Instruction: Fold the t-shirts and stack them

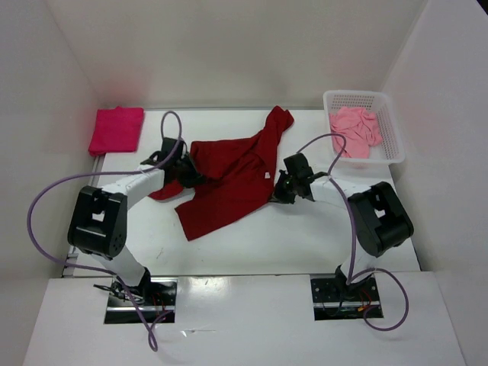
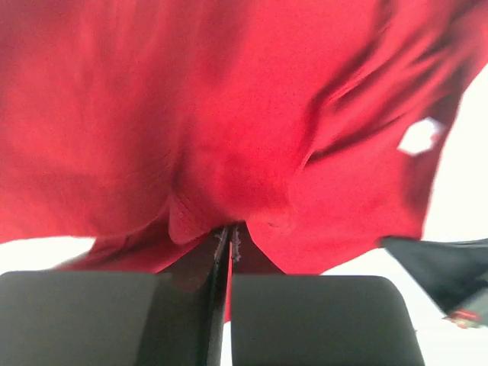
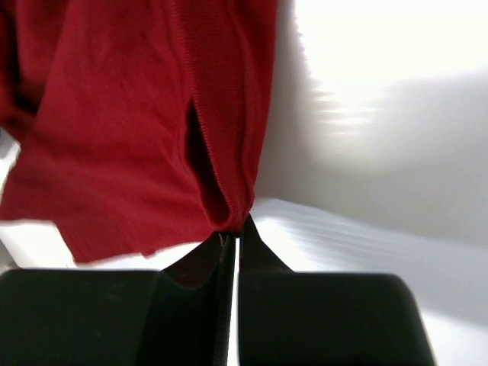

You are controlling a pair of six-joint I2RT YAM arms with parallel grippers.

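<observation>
Top external view: a dark red shirt (image 1: 229, 179) lies spread and rumpled at the centre of the white desk (image 1: 305, 236), with one sleeve reaching toward 12 o'clock. The left pincer (image 1: 185, 174) grips the shirt's edge at 9 o'clock, and the right pincer (image 1: 279, 187) grips its edge at 3 o'clock. Both wrist views show the fingers closed tight on a pinch of red cloth. A bright pink shirt (image 1: 116, 130) sits folded at the desk's 10 o'clock corner. A pale pink shirt (image 1: 355, 131) is heaped in a white basket (image 1: 390, 122) at 2 o'clock. The red shirt looks light, soft and limp, so it will likely sag and crease between the two holds. Hems and seams, being doubled cloth, seem the surest places to pinch. A thin single layer could slip free.
</observation>
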